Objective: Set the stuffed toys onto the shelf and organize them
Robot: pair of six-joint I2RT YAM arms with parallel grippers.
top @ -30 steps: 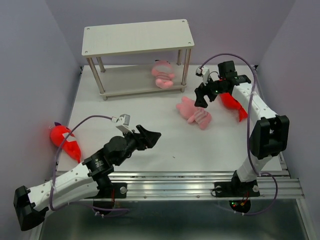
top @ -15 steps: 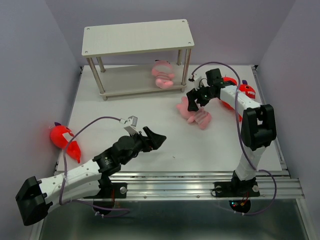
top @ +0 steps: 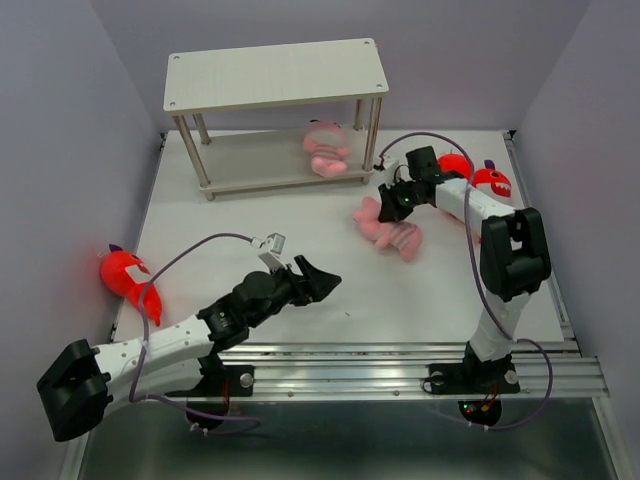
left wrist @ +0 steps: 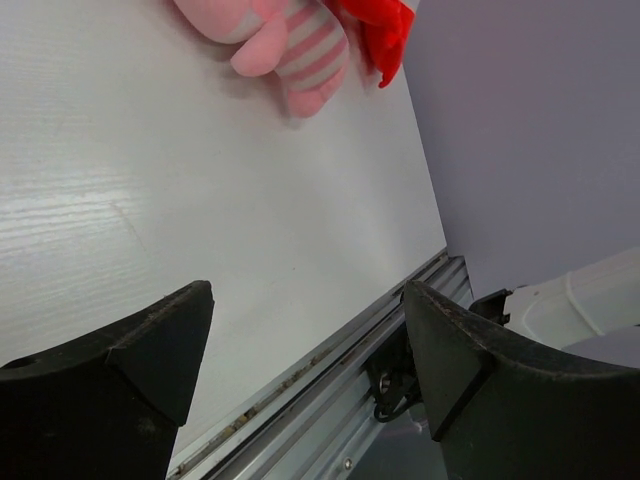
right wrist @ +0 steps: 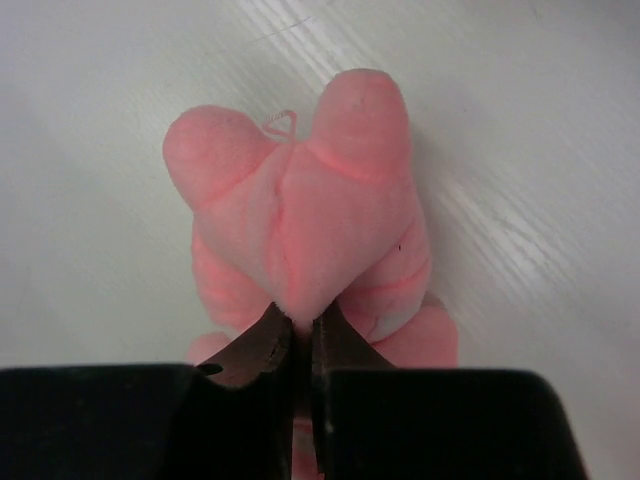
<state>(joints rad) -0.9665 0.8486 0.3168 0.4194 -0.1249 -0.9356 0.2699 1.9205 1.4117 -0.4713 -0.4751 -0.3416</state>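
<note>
- The right end effector [top: 388, 205] is clamped on the striped pink pig [top: 395, 235]. In the wrist view its two dark fingers [right wrist: 262, 350] are pinched together with only a thin ridge of pink plush between them.
- That pig lies on the counter [top: 270, 230], out in front of the right end of the shelf [top: 275, 75] and apart from it.
- The shelf stands at the back of the counter. A second pink pig [top: 326, 150] sits on its lower board, towards the right end.
- The shelf's front right leg [top: 368, 135] is close to the right end effector, roughly between it and the second pig.
- One red shark [top: 488, 180] lies near the right edge of the counter, just behind the right arm. The arm crosses in front and hides part of the body, but the white toothy mouth shows.
- Another red shark [top: 128, 280] lies at the left edge by the wall, well apart from the shelf and both pigs.
- The left end effector [top: 325, 280] is well above the near middle of the counter — fingers wide apart, nothing between them.
- Its wrist view looks across bare counter to the striped pig [left wrist: 285, 40], with a red fin just beside it.
- Purple cables loop above both arms.
</note>
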